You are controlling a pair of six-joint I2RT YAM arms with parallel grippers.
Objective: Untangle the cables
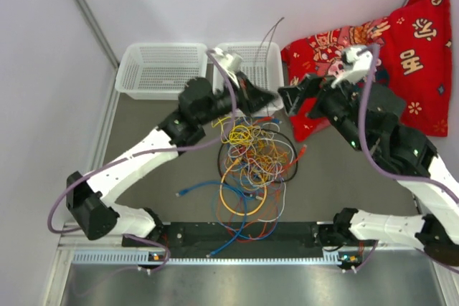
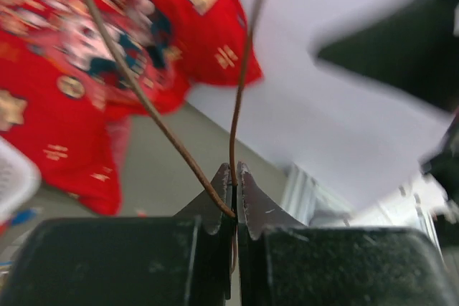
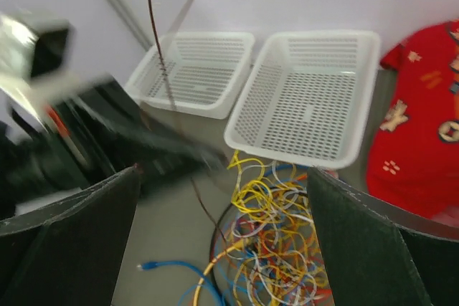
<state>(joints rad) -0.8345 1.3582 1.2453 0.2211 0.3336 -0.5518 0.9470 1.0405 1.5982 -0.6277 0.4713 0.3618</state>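
Note:
The cables point(image 1: 251, 159) lie in a tangled heap of yellow, orange, blue, white, red and black loops mid-table, seen close in the right wrist view as the cables point(image 3: 276, 249). My left gripper point(image 1: 269, 98) hovers over the heap's far edge, shut on a thin brown cable point(image 2: 240, 91). The cable passes between the closed left gripper point(image 2: 234, 170) and rises as a loop point(image 1: 271, 37) above the basket. My right gripper point(image 1: 288, 95) faces it closely, and the right gripper point(image 3: 222, 173) stands wide open with nothing between its fingers.
Two white mesh baskets point(image 1: 161, 69) point(image 1: 267, 69) stand at the back, the right one just behind the heap. A red patterned cloth point(image 1: 387, 55) lies at back right. A blue cable end point(image 1: 183, 193) trails left of the heap.

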